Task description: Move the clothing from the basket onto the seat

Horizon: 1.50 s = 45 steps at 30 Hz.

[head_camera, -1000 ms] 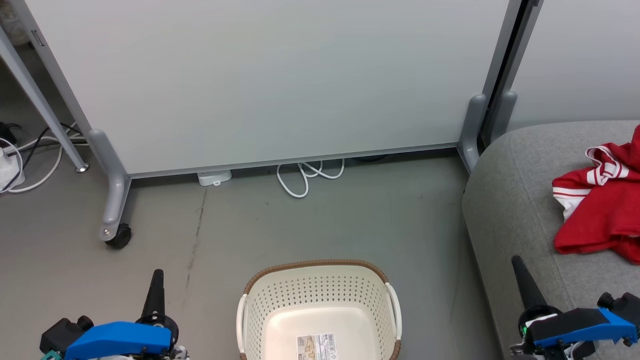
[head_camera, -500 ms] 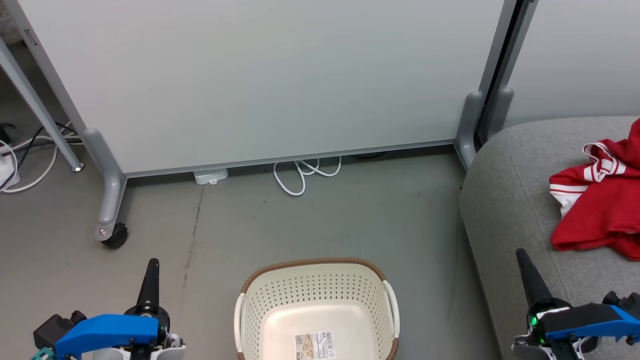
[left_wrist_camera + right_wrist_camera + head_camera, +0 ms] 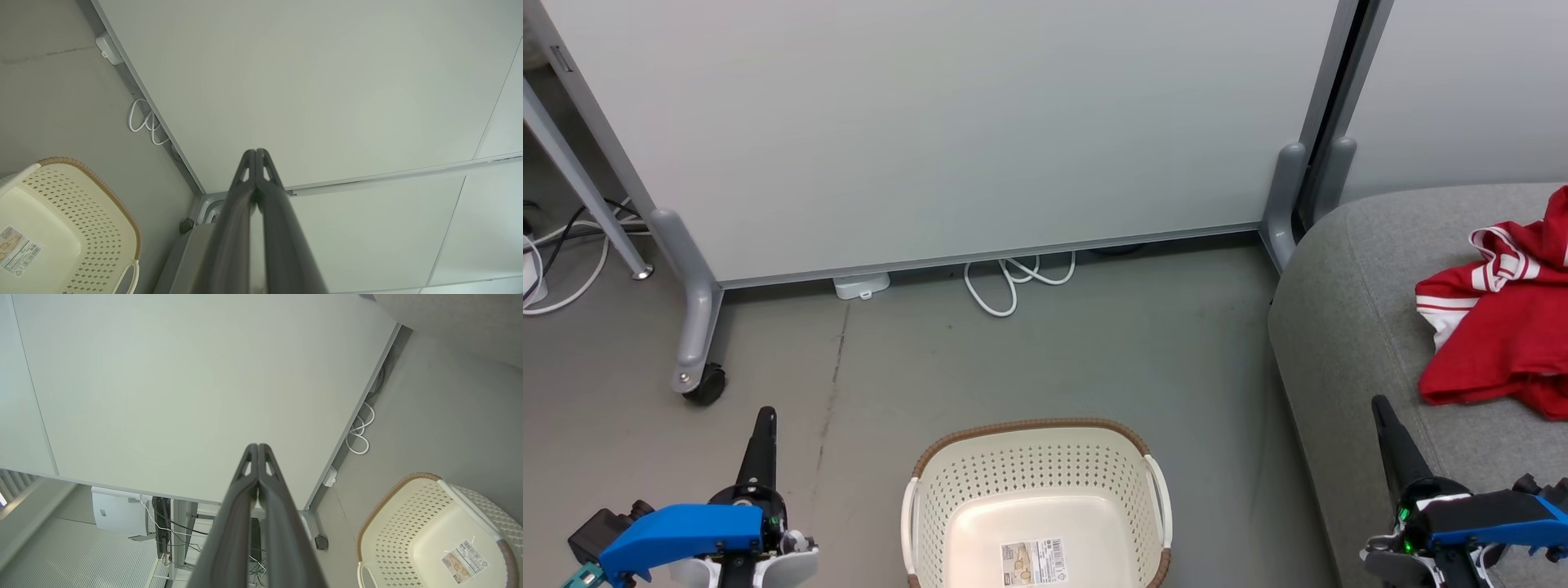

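Note:
The red clothing (image 3: 1507,331) with white stripes lies crumpled on the light grey seat (image 3: 1347,327) at the right edge of the head view. On the floor at bottom centre stands the cream basket (image 3: 1033,457), holding only a paper label (image 3: 1033,562) on its floor; it also shows as the basket (image 3: 61,212) in the left wrist view and the basket (image 3: 408,522) in the right wrist view. My left gripper (image 3: 762,425) is shut, pointing up, left of the basket. Over the seat's front edge my right gripper (image 3: 1382,412) is shut and holds nothing. The left gripper (image 3: 256,152) and right gripper (image 3: 258,446) show pressed fingertips.
A pale partition panel (image 3: 947,122) on grey legs with a castor (image 3: 704,385) stands behind the basket. White cable loops (image 3: 1005,286) and a small white box (image 3: 860,286) lie at its foot. More cables (image 3: 556,261) trail at far left.
The whole head view has shifted slightly, so the camera moved. Both grippers stay shut and sit a little higher in the view. The clothing and basket have not moved.

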Motion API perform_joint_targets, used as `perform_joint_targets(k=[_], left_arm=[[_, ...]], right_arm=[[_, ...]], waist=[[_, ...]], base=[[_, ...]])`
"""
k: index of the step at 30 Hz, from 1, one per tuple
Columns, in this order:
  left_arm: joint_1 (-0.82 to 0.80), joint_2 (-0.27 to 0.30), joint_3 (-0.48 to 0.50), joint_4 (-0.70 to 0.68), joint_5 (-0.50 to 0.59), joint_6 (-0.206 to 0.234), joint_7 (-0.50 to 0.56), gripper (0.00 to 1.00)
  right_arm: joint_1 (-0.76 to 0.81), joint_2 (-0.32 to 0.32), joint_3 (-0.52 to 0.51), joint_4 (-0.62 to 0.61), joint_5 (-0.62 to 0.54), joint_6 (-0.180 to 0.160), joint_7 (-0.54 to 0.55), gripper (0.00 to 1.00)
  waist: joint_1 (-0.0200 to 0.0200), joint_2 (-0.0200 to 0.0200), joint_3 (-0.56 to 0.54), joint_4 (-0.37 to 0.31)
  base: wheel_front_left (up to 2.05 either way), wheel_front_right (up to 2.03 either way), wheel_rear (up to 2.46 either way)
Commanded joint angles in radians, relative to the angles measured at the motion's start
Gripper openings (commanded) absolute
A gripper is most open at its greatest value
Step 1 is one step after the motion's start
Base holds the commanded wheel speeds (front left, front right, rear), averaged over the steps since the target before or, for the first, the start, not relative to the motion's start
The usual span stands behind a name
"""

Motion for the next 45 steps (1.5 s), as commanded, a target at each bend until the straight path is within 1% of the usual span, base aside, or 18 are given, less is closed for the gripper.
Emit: perform_joint_targets(k=[1, 30, 45], left_arm=[[-0.019, 0.000, 0.010, -0.011, -0.017, -0.007, 0.005, 0.00], [-0.034, -0.014, 0.053, -0.052, -0.191, -0.009, 0.059, 0.00], [-0.033, -0.014, 0.054, -0.053, -0.192, -0.010, 0.060, 0.00]], right_arm=[[-0.020, -0.002, -0.003, -0.010, 0.024, 0.000, 0.004, 0.00], [-0.037, -0.002, -0.018, -0.020, 0.239, 0.000, 0.032, 0.00], [-0.035, -0.002, -0.018, -0.020, 0.240, 0.000, 0.032, 0.00]], waist=[[0.0000, 0.0000, 0.001, -0.001], [0.0000, 0.0000, 0.015, -0.019], [0.0000, 0.0000, 0.015, -0.019]], base=[[0.00, 0.00, 0.00], [0.00, 0.00, 0.00], [0.00, 0.00, 0.00]])
